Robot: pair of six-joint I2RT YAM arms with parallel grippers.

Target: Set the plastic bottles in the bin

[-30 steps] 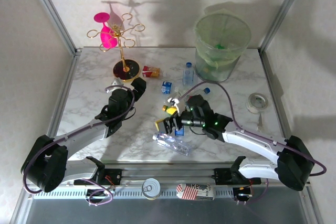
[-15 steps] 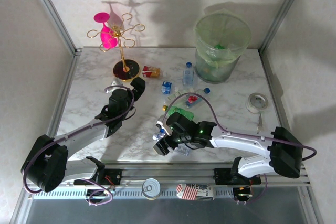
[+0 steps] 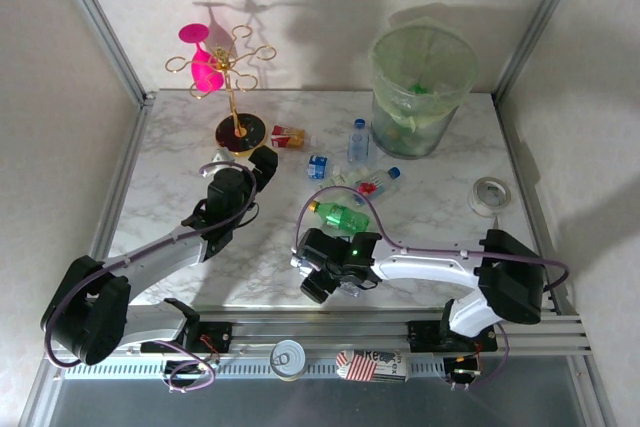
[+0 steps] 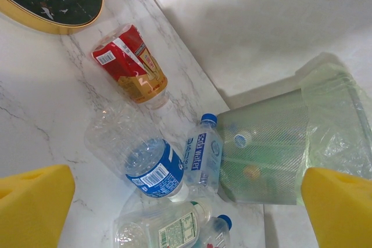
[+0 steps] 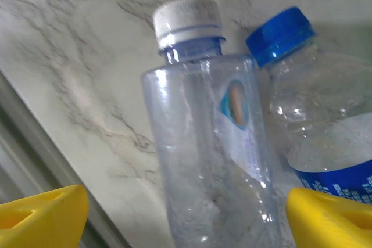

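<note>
Right arm low, left arm high | right end effector (image 5: 185, 213) wide, straddling white-capped bottle (image 5: 203, 143) | left end effector (image 4: 186, 204) wide

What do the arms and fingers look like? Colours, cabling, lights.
Both match: the left arm and right arm have white links between black joint housings, with a purple cable looped along each. A green light glows on the right arm's black wrist housing. The left fingers and right fingers are yellow, blocky wedges.

Marble table (image 3: 160, 179); scattered plastic bottles (image 3: 340, 217), bin (image 3: 442, 97), gold stand (image 3: 240, 133), tape roll (image 3: 490, 195)
</note>
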